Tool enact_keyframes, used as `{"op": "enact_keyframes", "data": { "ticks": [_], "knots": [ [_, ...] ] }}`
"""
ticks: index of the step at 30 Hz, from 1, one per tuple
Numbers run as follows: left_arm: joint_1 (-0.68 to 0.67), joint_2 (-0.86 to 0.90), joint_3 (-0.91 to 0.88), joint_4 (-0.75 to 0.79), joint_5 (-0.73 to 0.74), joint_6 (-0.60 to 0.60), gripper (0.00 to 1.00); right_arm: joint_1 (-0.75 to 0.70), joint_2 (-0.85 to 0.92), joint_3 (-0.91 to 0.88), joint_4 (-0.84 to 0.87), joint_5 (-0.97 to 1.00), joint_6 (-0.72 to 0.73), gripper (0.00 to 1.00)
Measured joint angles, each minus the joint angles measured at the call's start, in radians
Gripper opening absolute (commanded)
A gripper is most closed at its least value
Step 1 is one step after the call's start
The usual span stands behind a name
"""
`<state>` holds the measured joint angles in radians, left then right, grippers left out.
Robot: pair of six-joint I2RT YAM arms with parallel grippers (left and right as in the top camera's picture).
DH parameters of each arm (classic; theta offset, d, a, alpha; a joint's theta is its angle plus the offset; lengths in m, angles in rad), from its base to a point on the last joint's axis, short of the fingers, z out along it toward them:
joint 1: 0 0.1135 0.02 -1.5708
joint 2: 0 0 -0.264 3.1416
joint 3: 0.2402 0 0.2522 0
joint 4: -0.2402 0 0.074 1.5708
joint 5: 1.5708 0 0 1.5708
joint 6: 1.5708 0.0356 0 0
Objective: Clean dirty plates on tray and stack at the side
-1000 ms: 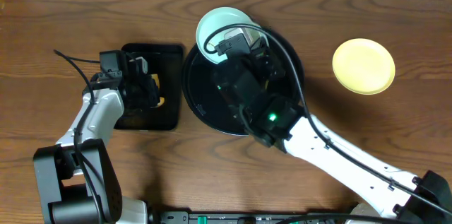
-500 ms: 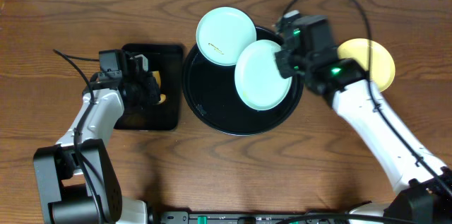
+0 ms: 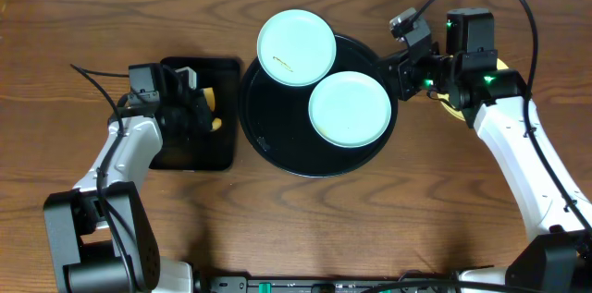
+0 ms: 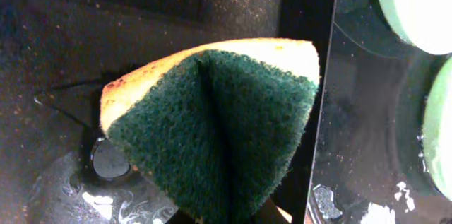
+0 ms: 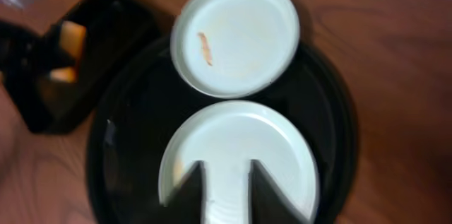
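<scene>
Mint plate [image 3: 348, 108] now flat on tray [image 3: 268, 140]

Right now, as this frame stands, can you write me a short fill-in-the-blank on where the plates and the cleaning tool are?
1. The smeared mint plate overhangs the far rim of the round black ____.
2. The left gripper is shut on a folded ____ with a green scouring side.
3. The yellow plate lies off to the side on the wooden ____, partly hidden by the right arm.

Missing words: tray; sponge; table.
</scene>
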<state>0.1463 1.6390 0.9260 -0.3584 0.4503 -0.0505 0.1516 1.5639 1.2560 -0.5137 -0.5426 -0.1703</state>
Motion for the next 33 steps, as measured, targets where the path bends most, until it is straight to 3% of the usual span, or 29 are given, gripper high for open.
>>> {"op": "enact_keyframes", "data": {
  "ticks": [4,8,13,22,27,30,33],
  "knots": [
    [0.0,0.0,0.0,-0.014,0.003,0.0,0.08,0.002,0.0,0.0,-0.031,0.068,0.011,0.6],
    [0.0,0.0,0.0,-0.027,0.008,0.0,0.08,0.022,0.017,0.0,-0.037,0.147,0.01,0.65],
    [0.0,0.0,0.0,-0.029,0.008,0.0,0.08,0.048,0.126,0.0,-0.04,0.229,0.001,0.55],
    [0.0,0.0,0.0,-0.034,0.012,0.0,0.08,0.055,0.344,0.0,0.028,0.275,0.0,0.5],
    [0.0,0.0,0.0,-0.034,0.012,0.0,0.08,0.055,0.386,0.0,0.04,0.291,-0.003,0.45],
    [0.0,0.0,0.0,-0.036,0.012,0.0,0.08,0.058,0.393,0.0,0.039,0.295,-0.006,0.33],
    [0.0,0.0,0.0,-0.039,0.012,0.0,0.08,0.071,0.393,0.0,0.032,0.299,0.011,0.33]
  ]
}}
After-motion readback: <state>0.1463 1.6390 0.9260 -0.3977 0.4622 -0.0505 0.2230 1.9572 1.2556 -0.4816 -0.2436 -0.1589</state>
